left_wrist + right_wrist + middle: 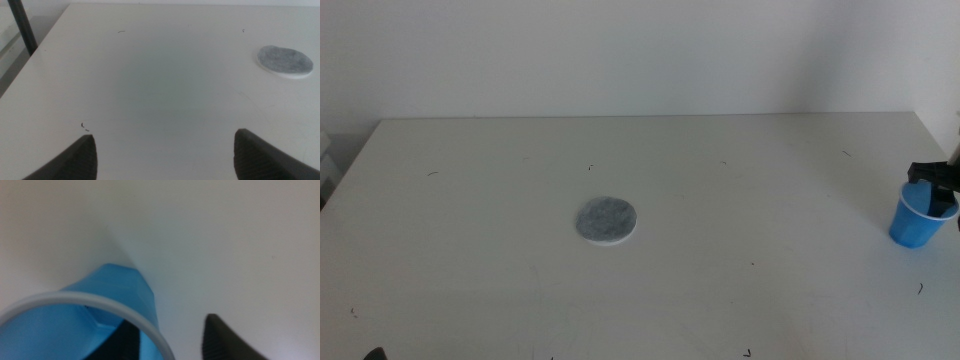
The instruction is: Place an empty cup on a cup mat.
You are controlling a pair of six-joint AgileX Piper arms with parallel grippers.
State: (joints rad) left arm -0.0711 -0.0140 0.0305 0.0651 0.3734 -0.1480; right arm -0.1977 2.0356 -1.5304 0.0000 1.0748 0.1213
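The cup [916, 222] stands near the desk's [740, 190] right edge, tilted slightly. The right gripper [938, 190] is at its rim, one of the jaws inside the cup and one outside, closing on the wall. The cup mat [606, 220] lies flat near the desk's middle. The left gripper [162, 155] waits by the near left corner, jaws spread wide, holding nothing.

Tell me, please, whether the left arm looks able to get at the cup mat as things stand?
Probably yes: the left gripper waits open over bare table, with nothing between it and the cup mat. The right gripper is far off at the blue cup.
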